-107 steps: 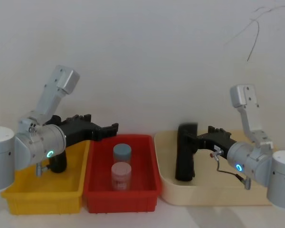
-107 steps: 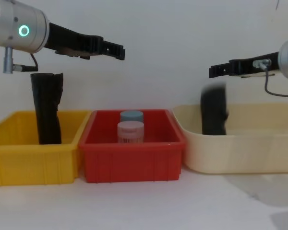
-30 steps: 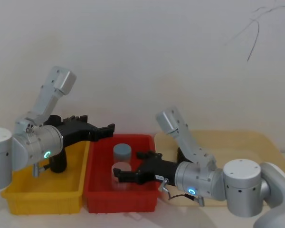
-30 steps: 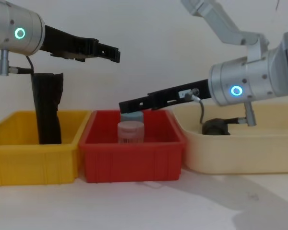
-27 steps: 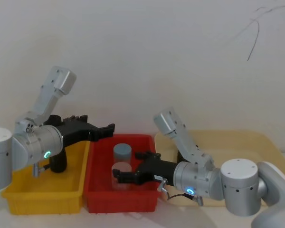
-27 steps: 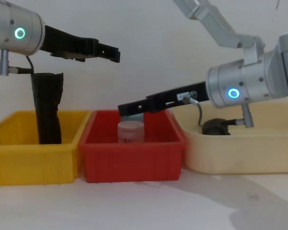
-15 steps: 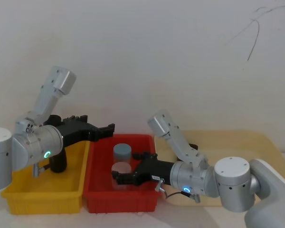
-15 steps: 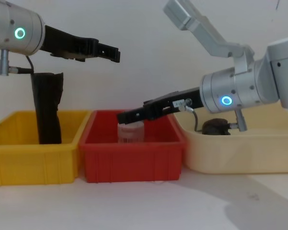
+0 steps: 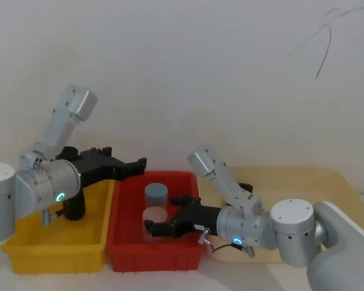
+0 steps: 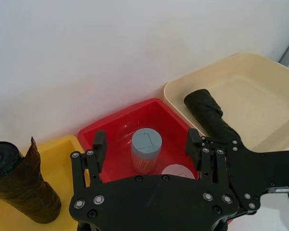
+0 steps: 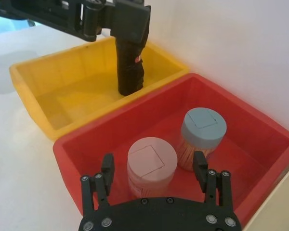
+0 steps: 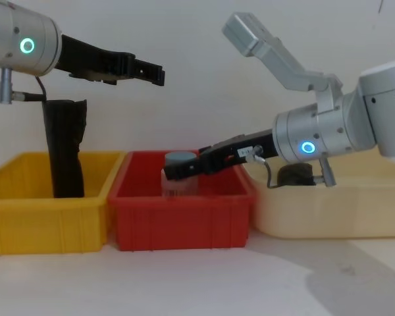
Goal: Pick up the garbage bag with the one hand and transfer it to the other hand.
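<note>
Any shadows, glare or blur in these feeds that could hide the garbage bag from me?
Head view: evenly lit, no glare. Left wrist view: garbage bag sharp, unshadowed in the cream tray. Chest view: soft arm shadows on the tabletop.

head cam looks down at the bins, chest cam sits low and side-on, both wrist cams share the red bin (image 10: pixel 116 144)

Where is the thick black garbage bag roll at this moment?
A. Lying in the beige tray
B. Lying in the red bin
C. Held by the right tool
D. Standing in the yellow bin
A: the garbage bag lies on its side in the beige tray, apart from both tools; the open right tool is over the red bin at the two jars.
</note>
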